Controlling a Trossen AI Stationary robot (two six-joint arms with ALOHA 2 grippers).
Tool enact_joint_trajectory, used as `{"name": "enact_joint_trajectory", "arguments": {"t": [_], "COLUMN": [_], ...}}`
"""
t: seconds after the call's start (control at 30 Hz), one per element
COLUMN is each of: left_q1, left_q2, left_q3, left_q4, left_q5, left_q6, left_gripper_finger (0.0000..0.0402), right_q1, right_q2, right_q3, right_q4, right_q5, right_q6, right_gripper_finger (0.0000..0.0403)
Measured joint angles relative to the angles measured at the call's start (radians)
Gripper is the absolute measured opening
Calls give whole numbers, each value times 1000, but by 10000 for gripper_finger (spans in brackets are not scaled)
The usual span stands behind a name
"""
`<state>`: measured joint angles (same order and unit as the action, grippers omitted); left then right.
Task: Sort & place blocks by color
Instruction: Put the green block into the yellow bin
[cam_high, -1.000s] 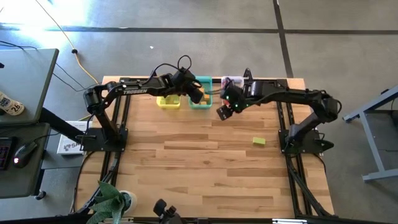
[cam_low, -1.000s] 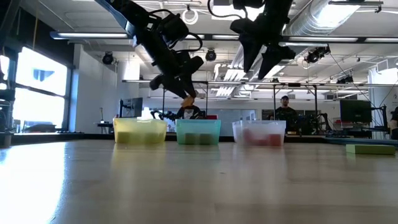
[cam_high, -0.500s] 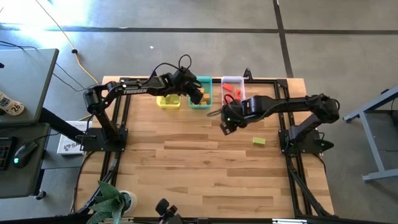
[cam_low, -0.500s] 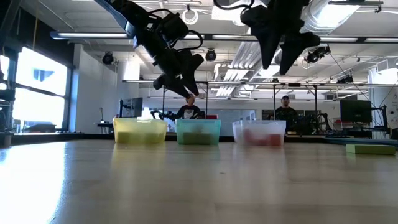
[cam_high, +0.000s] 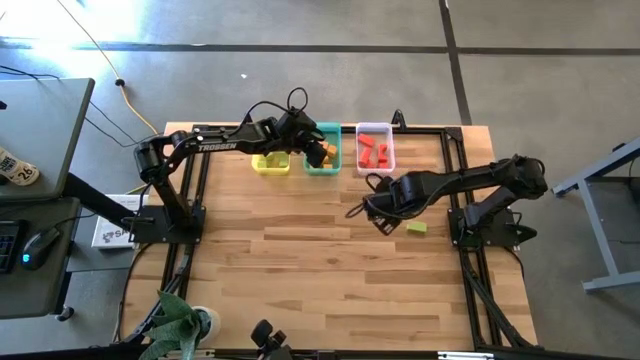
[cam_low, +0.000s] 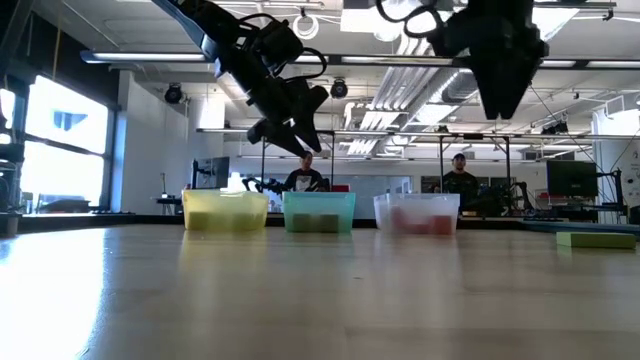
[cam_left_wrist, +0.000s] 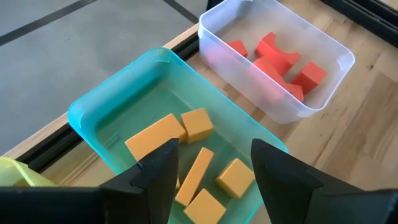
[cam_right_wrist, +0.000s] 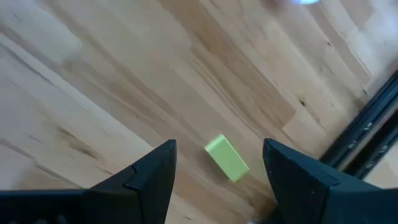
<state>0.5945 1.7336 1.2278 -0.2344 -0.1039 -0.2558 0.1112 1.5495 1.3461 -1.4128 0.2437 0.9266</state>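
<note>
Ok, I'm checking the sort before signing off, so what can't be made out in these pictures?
- Yellow bin: the left arm covers most of it in the high view; the low view shows only a blur through its wall, so its contents can't be counted.
- Teal bin: the left gripper hides part of the orange blocks in the left wrist view.

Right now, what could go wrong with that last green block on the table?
1. The green block lies alone, low and flat on the table. The right gripper's open fingers could nudge it away instead of catching it.
2. The left gripper hangs open over the teal bin, beside the yellow bin, so the arms might bump there.
</note>
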Motion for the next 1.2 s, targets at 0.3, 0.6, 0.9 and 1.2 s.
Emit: {"name": "enact_joint_trajectory", "arguments": {"t": [0.3,0.6,0.9,1.2], "left_q1": [0,0,0,-1], "left_q2": [0,0,0,0], "left_q3": [0,0,0,0], "left_q4": [0,0,0,0], "left_q5": [22,22,25,67], "left_q6": [-2,-2,-2,6], "left_gripper_finger": [188,188,188,188], "right_q1": [2,-25,-89,-139], "right_q2": [-2,-82,-181,-183], "right_q3": [-203,-362,-512,-657], "right_q4": [16,152,290,416], "right_q5": [-62,-155,-231,-242], "right_q6": [-108,-247,-461,-576], "right_gripper_finger": [227,227,227,227]}}
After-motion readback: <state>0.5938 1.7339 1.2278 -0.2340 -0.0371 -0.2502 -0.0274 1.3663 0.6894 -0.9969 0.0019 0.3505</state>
